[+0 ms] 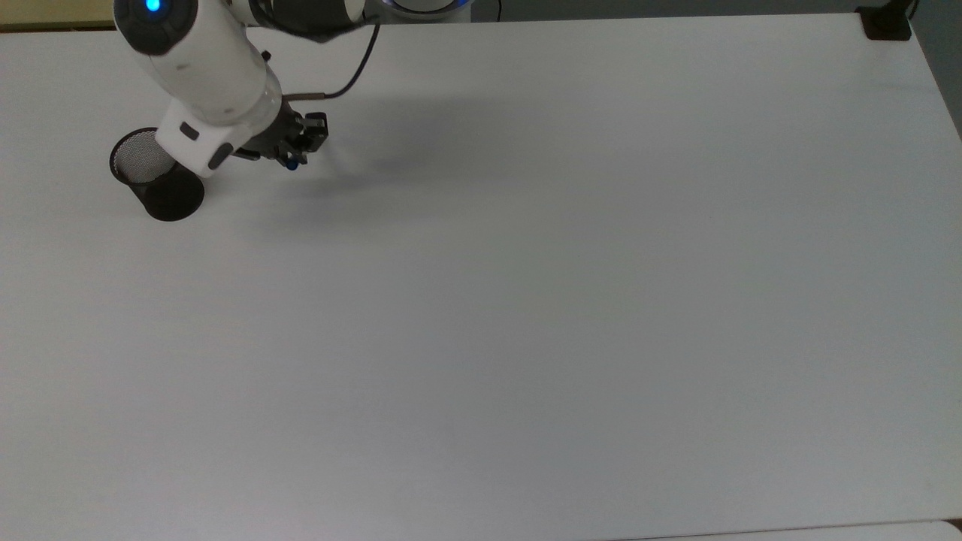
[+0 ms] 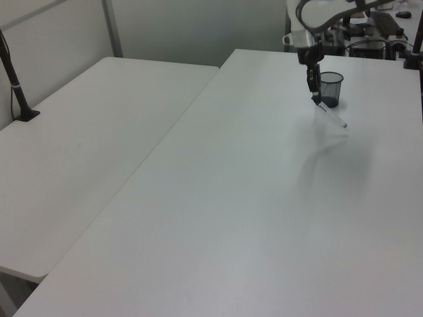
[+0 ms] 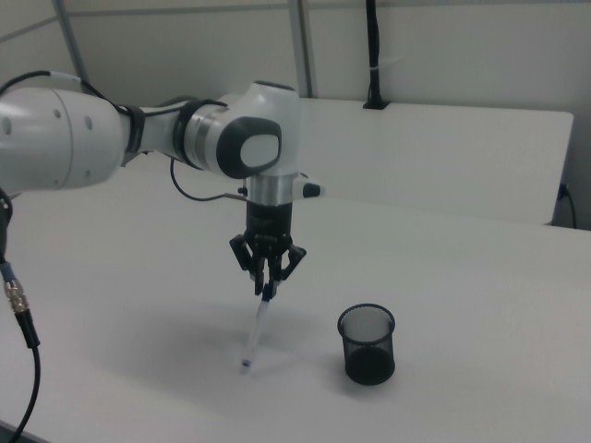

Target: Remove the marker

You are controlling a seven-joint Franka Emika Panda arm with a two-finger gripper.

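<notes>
My gripper (image 3: 266, 288) is shut on the blue-capped end of the marker (image 3: 256, 329), whose white barrel hangs down at a slant with its small blue tip close to the table. In the left view the marker (image 2: 330, 114) slants down to the right below the gripper (image 2: 316, 99). The black mesh cup (image 3: 367, 344) stands upright and empty, to the right of the marker in the right view. In the top view the gripper (image 1: 293, 156) is right of the cup (image 1: 156, 174), and the arm covers part of the cup's rim.
The white table (image 1: 526, 300) stretches wide to the top view's right. A black clamp (image 1: 885, 22) sits at its far right corner. A second white table (image 2: 79, 152) adjoins on the left view's left, with a black post (image 2: 16, 86) clamped to it.
</notes>
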